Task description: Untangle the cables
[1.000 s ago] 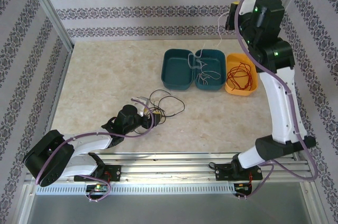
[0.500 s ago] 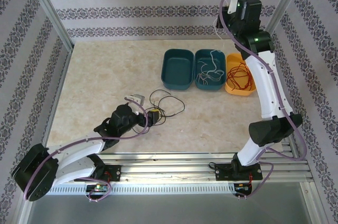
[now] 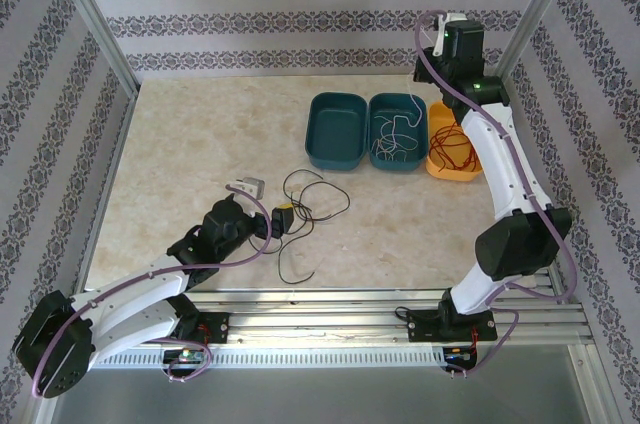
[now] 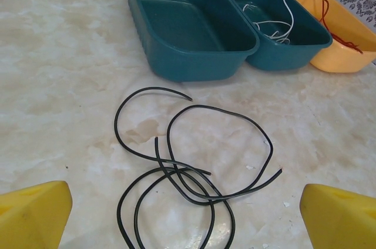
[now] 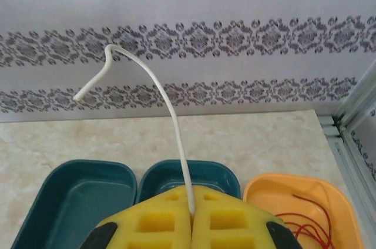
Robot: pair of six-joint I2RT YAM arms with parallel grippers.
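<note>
Noted left arm lying low over the near-left of the worktop (image 3: 200, 134), long link running from the near-left corner, wrist angled up and right toward the middle. Found left pincer (image 3: 265, 201) with fingers wide apart, set just short of the black cables (image 4: 176, 170). Saw those cables loose on the worktop as overlapping loops, between the pincer and the bins, apart from every bin. Noted right arm reared up from its near-right base, elbow bent out to the right, forearm reaching far and high toward the back-right corner, wrist well above the bins. Found right pincer (image 5: 192, 216) with yellow pads pressed together, clamped on a white cable (image 5: 174, 125). Saw that strand rising from the pads, bending left, free end in the air before the patterned wall. Counted three bins side by side at far centre-right: left teal bin (image 3: 335, 134); middle teal bin (image 3: 398, 166) holding white cables (image 3: 390, 142); orange bin (image 3: 450, 176) holding red cables (image 3: 455, 144). Saw that the held strand reaches down into the middle teal bin.
</note>
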